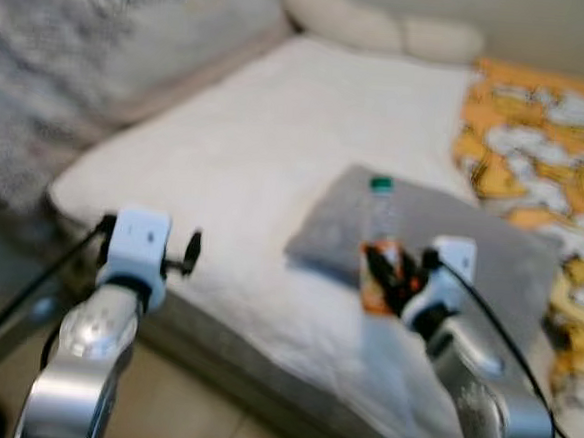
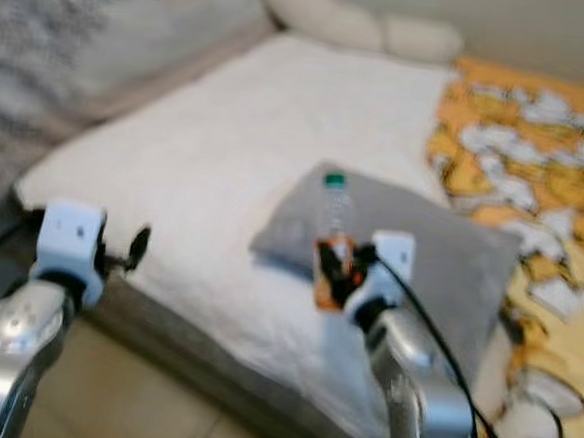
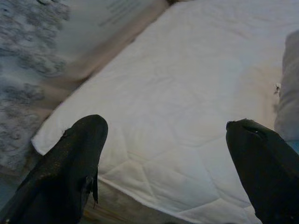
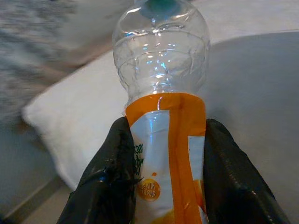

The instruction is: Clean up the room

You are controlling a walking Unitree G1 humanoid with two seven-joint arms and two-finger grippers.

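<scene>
An empty clear plastic bottle (image 1: 380, 245) with a green cap and an orange label stands upright in my right gripper (image 1: 390, 276), which is shut on its labelled body (image 4: 166, 154). It is held over the near edge of a grey pillow (image 1: 471, 242) on the bed. My left gripper (image 1: 191, 254) is open, hovering at the near edge of the white mattress (image 3: 187, 93) with nothing between its fingers (image 3: 70, 163).
A white quilted mattress (image 1: 257, 146) covers the bed, with an orange patterned blanket (image 1: 548, 147) on the right side and cream pillows (image 1: 386, 25) at the far end. A grey patterned wall hanging (image 1: 73, 53) runs along the left. Tiled floor (image 1: 190, 392) lies below the bed edge.
</scene>
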